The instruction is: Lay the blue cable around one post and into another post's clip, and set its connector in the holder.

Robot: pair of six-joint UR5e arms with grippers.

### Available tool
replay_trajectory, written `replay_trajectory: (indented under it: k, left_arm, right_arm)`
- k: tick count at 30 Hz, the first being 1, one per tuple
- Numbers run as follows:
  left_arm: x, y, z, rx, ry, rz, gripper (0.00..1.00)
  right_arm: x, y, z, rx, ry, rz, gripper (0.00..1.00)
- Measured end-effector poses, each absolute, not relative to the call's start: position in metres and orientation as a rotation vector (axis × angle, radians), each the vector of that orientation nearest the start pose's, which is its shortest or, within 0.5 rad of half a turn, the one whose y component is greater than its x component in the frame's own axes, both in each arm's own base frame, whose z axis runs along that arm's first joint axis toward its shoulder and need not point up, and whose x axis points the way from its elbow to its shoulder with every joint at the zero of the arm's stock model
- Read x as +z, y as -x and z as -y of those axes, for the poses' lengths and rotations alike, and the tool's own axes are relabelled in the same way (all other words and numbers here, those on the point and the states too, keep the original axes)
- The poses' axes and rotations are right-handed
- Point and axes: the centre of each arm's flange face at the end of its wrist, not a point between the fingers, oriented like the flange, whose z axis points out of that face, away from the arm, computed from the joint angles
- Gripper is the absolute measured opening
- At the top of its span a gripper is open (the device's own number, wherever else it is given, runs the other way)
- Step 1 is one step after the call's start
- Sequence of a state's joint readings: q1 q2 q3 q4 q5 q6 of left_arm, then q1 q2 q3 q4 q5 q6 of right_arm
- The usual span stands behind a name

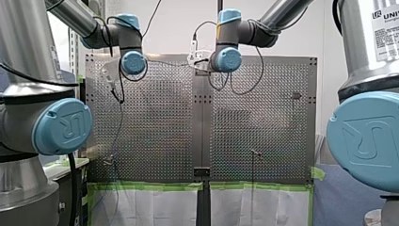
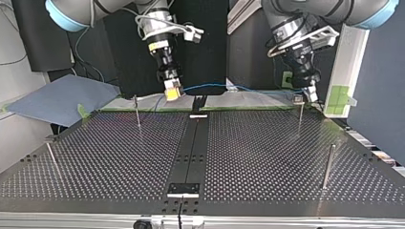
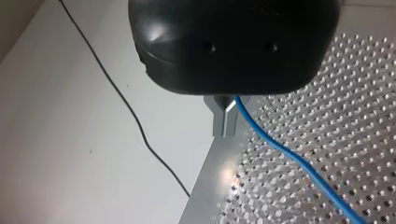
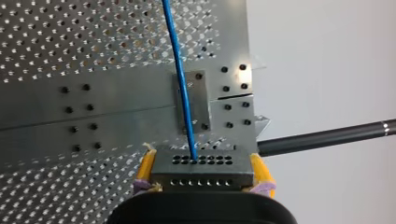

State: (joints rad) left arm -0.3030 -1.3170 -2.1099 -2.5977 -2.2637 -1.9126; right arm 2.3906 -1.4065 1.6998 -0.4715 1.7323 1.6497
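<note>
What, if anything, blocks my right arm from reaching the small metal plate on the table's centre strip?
Likely yes, it can reach: my right gripper, shut on the connector, hangs near the plate, and only the blue cable, trailing from that connector, crosses over it.

Two arms, two claws, one blue cable, one connector, four posts.

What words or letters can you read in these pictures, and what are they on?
"UR": logo on my left arm's big blue cap.
"UR": logo on my right arm's big blue cap.
"UNIV", cut off at the picture's edge: white label on my right arm; the smaller print below is too small to read.
Nothing readable in the other views.
</note>
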Motion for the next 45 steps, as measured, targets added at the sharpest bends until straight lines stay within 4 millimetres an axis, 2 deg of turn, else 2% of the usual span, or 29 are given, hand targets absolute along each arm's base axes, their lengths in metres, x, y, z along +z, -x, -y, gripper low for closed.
replay_trajectory:
  k: [11,22,31,35,45]
  left_arm:
    - [0.398,-0.352,0.147,-0.047,0.589,-1.273,0.0]
    - [0.432,-0.381,0.116,-0.019,0.617,-1.19,0.0]
    - [0.442,-0.408,0.105,-0.002,0.632,-1.183,0.0]
    - [0.45,-0.42,0.102,-0.006,0.63,-1.172,0.0]
    - [0.485,-0.443,0.081,-0.009,0.647,-1.095,0.0]
  right_arm:
    - [0.407,-0.499,0.297,1.921,-1.471,0.774,0.0]
    - [0.421,-0.509,0.295,1.96,-1.465,0.702,0.0]
    - [0.432,-0.519,0.297,1.986,-1.454,0.674,0.0]
    - [0.433,-0.525,0.299,1.985,-1.462,0.671,0.0]
    - [0.43,-0.542,0.31,1.979,-1.477,0.668,0.0]
